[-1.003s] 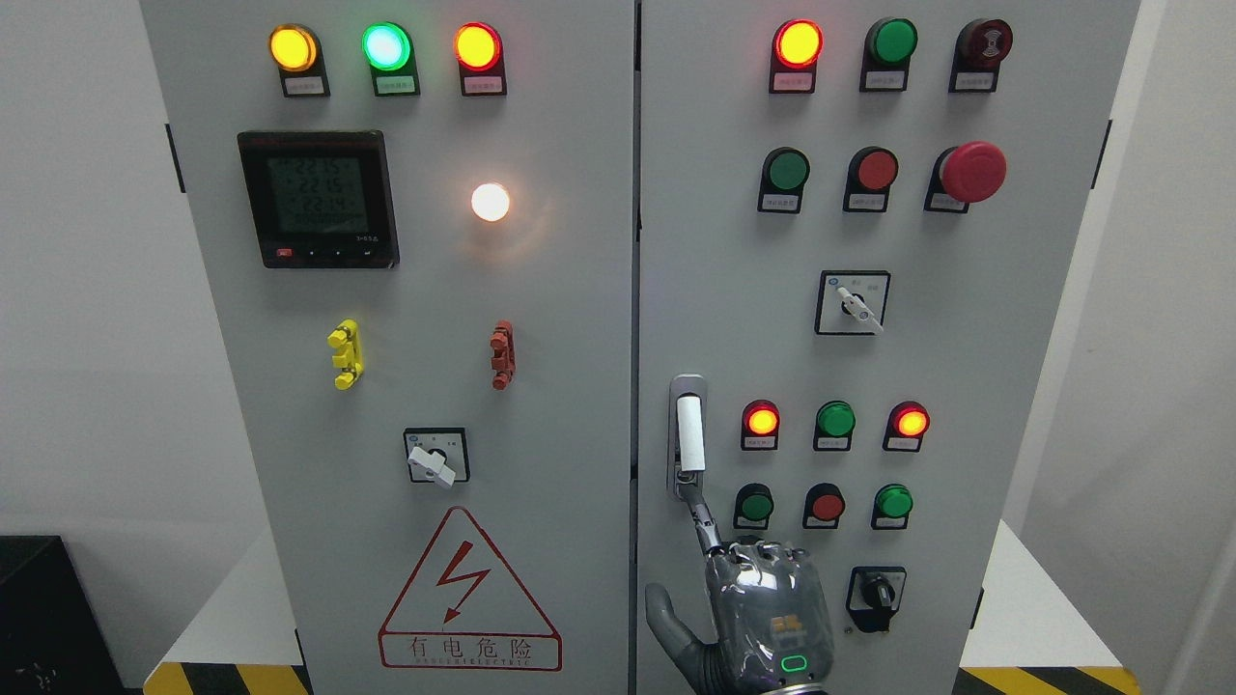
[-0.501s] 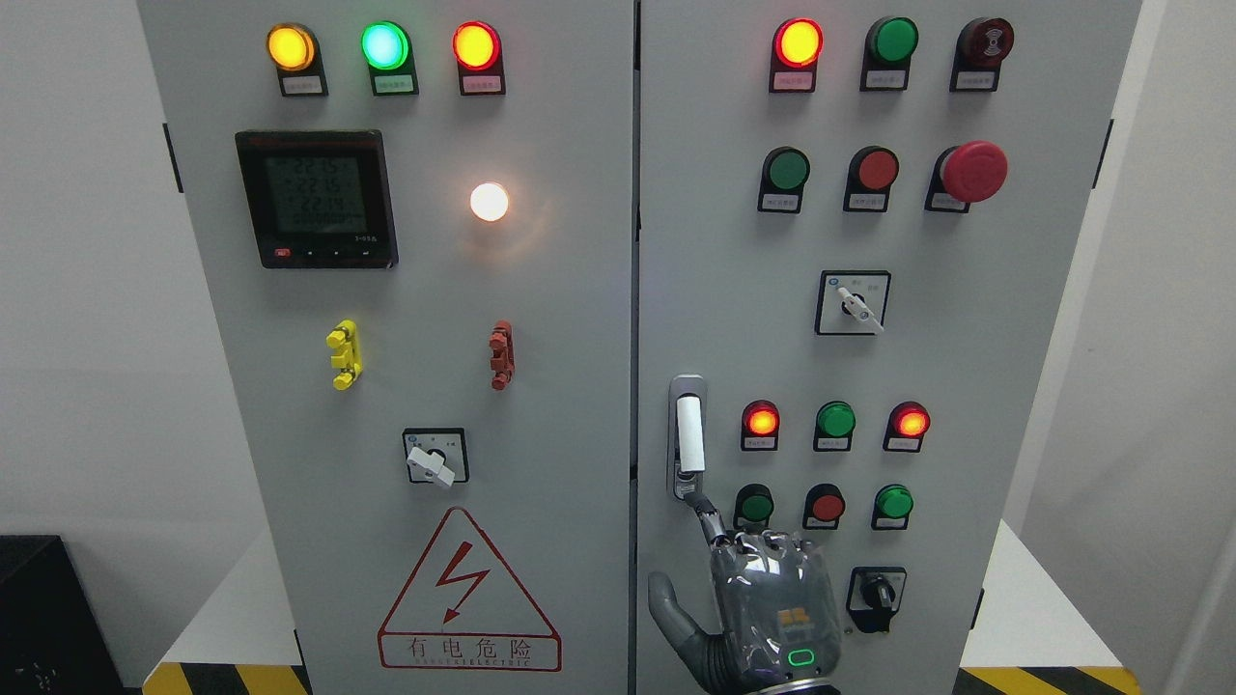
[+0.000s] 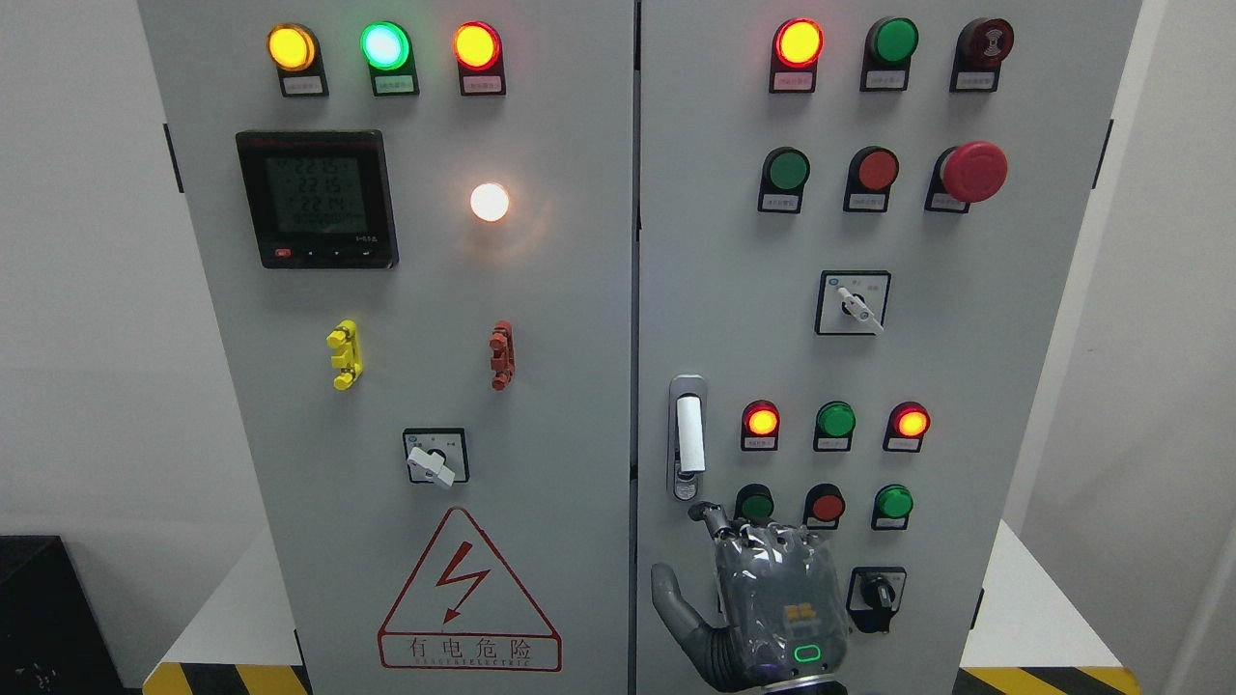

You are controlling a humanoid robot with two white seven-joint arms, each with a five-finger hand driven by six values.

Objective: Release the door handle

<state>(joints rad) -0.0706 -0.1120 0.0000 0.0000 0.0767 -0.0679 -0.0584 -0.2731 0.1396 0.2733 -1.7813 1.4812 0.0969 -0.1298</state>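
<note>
While the door handle (image 3: 689, 436) sits upright in its recessed slot at the lower middle of the frame, on the left edge of the cabinet's right door (image 3: 1024, 319), nothing grips it: its white bar shows whole and bare from top to bottom. The one hand (image 3: 768, 598) in view rises from the bottom edge, just right of the middle, so by where its arm enters it reads as the right hand; the left is not seen at all. Its back faces the camera, the thumb stands out to the left, and the fingers are curled down toward the palm with nothing between them. The index fingertip (image 3: 703, 510) is bent and lies just under the handle's lower end, near the small round keyhole (image 3: 685, 488), apart from the white bar; whether it brushes the metal escutcheon cannot be told from this angle. The knuckles overlap the lower edges of the green button (image 3: 756, 503) and red button (image 3: 827, 504) in the bottom row.

Judged from this, the release itself looks done: the handle is free and seated flush, and the door seam appears closed. What seems left is only to draw the hand clear of the panel, downward and back, without grazing the buttons or the black rotary switch (image 3: 877, 594) beside it.
</note>
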